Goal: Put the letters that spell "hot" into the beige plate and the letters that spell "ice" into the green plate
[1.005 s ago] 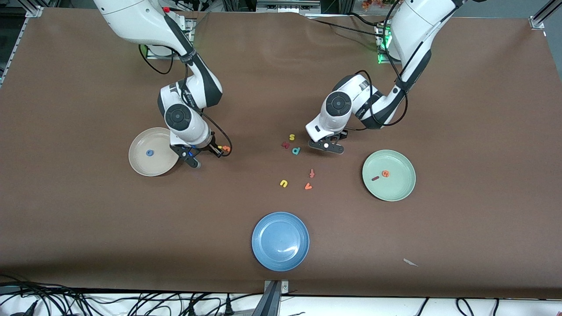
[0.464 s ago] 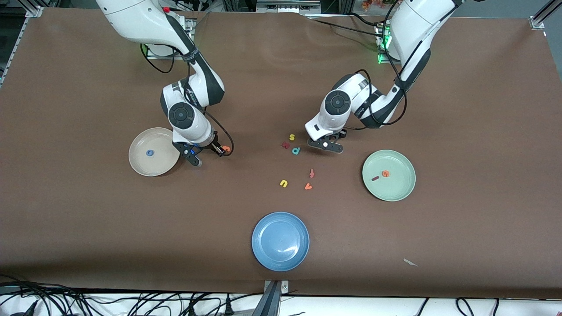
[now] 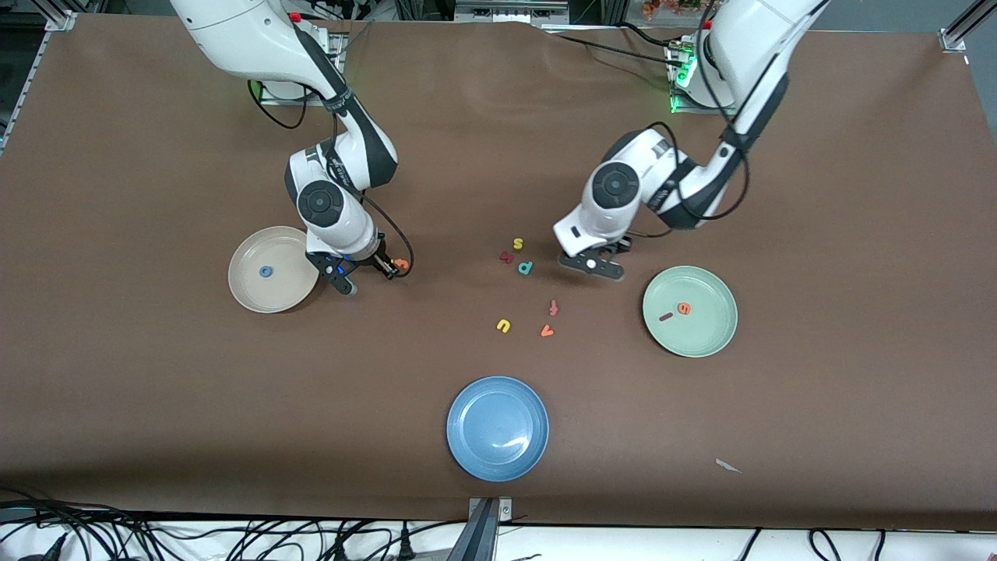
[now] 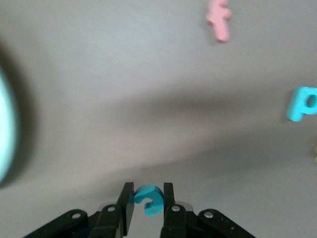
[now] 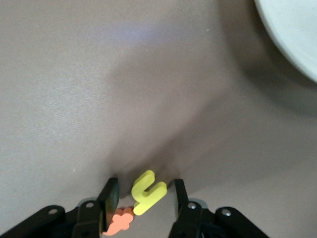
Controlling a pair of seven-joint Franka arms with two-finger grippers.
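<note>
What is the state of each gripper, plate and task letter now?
left gripper: shut on the c, over the table.
c: held between the left fingers.
right gripper: open, fingers around the h.
h: on the table, not gripped.
t: on the table, beside the h.
beige plate: holds the o.
green plate: holds the i and e.

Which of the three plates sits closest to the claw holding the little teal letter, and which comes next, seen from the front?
From the left gripper:
1. green plate, toward the left arm's end.
2. blue plate, nearest the front camera.
3. beige plate, toward the right arm's end.
</note>
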